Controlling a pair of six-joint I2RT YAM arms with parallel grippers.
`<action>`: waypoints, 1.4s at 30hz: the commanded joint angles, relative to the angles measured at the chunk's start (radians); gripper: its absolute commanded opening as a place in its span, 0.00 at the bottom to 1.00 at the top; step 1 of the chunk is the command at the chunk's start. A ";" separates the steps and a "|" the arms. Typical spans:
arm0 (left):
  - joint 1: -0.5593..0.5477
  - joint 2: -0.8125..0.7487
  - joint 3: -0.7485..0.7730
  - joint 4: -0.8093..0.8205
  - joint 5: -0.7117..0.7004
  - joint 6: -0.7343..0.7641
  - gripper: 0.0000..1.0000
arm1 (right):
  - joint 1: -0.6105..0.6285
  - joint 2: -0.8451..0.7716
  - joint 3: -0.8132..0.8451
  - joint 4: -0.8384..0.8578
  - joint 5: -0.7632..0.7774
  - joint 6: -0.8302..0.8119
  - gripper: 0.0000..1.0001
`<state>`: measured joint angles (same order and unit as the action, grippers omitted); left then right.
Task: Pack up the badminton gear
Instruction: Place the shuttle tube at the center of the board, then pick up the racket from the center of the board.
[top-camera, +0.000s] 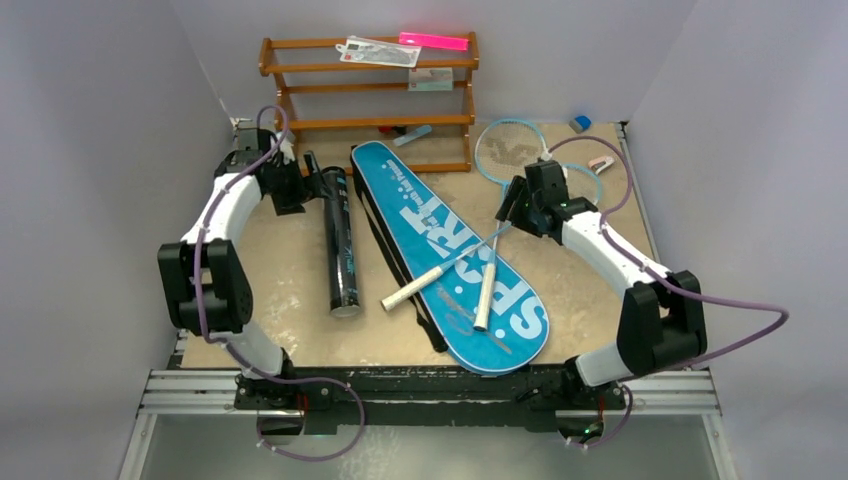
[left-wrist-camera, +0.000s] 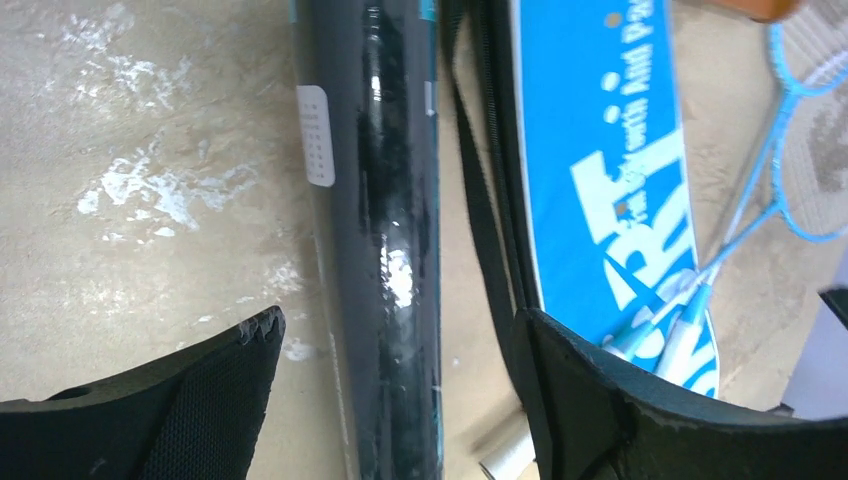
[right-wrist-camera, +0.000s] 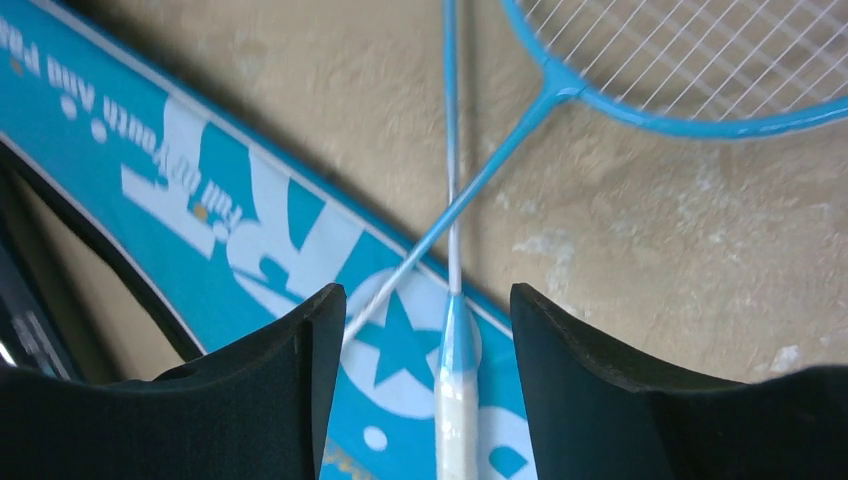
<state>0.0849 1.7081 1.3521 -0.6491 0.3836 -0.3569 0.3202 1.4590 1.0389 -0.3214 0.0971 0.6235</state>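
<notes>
left gripper stands apart astride the tube, both tube ends cut off. right gripper apart over crossed rackets; handles cropped, one head partly hidden from above.

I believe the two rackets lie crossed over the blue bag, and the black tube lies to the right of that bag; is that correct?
Not quite: the black tube lies to the left of the blue bag, not the right, as the top external view shows. The two rackets do lie crossed over the bag.
</notes>
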 joint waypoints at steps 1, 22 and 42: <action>0.003 -0.140 -0.054 0.079 0.110 -0.011 0.82 | -0.029 0.072 0.027 0.096 0.049 0.134 0.62; -0.260 -0.279 -0.404 0.406 0.071 -0.138 0.59 | -0.092 0.322 0.070 0.210 -0.046 0.153 0.00; -0.528 -0.322 -0.474 0.817 0.217 -0.258 0.60 | -0.093 -0.198 -0.131 0.182 -0.155 0.050 0.00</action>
<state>-0.3985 1.4460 0.8940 -0.0746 0.4831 -0.5644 0.2234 1.3388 0.9455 -0.1699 0.0368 0.6792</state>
